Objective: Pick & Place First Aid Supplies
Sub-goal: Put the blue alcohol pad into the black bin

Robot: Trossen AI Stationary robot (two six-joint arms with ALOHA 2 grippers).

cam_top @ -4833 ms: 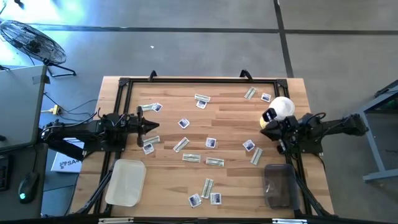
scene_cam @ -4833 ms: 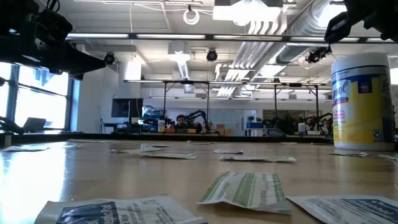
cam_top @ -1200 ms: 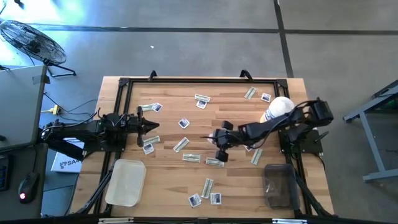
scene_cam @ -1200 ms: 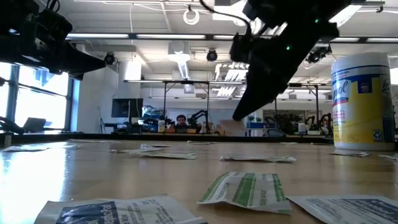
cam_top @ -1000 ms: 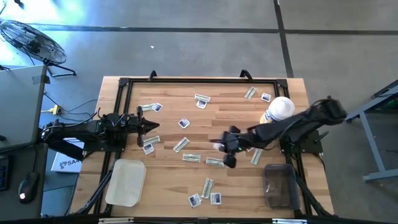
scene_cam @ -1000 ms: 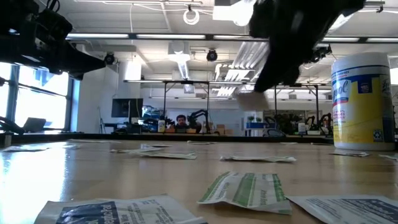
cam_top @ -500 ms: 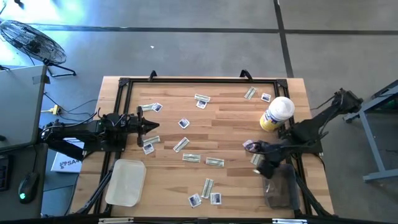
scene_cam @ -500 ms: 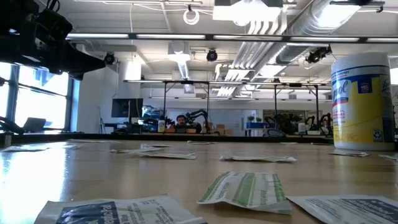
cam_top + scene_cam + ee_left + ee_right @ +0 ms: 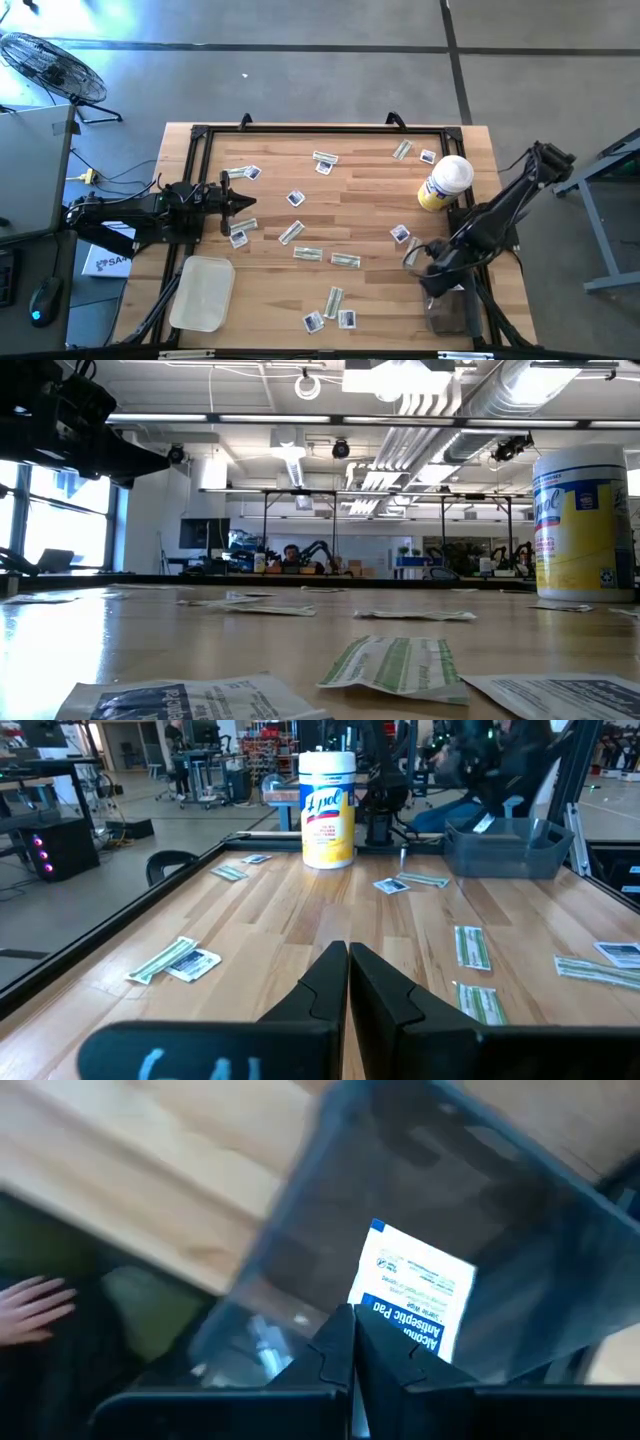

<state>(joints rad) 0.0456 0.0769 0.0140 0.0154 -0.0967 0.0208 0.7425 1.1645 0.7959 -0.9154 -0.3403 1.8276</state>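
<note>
Several small flat packets lie scattered on the wooden table point(image 9: 370, 200): pale greenish strips such as one point(image 9: 345, 260) and white squares with a blue mark such as one point(image 9: 295, 198). My right gripper point(image 9: 432, 284) hangs over the dark clear bin point(image 9: 465, 312) at the table's right near corner, shut on a white square antiseptic pad point(image 9: 412, 1295). My left gripper point(image 9: 250, 203) waits at the table's left side, shut on nothing point(image 9: 348, 960). In the low view, strips and squares lie flat in the foreground point(image 9: 395, 660). My right gripper pinches the antiseptic pad by its blue-printed edge point(image 9: 385, 1318) between the two fingers point(image 9: 330, 1345). The fingers point down from above. The pad is lifted clear and sticks out past the fingertips, over the inside of the bin point(image 9: 500, 1210).
A yellow wipes bottle with a white cap point(image 9: 445, 183) stands near the right edge, beside the right arm. A pale tray point(image 9: 203, 292) lies at the left near corner. A black frame point(image 9: 200, 135) runs round the table. A person's hand point(image 9: 35, 1305) shows beyond the table edge.
My right gripper has travelled from the middle of the table toward the right near corner and now hangs over the dark bin, shut on the pad it carries. The left arm has kept still.
</note>
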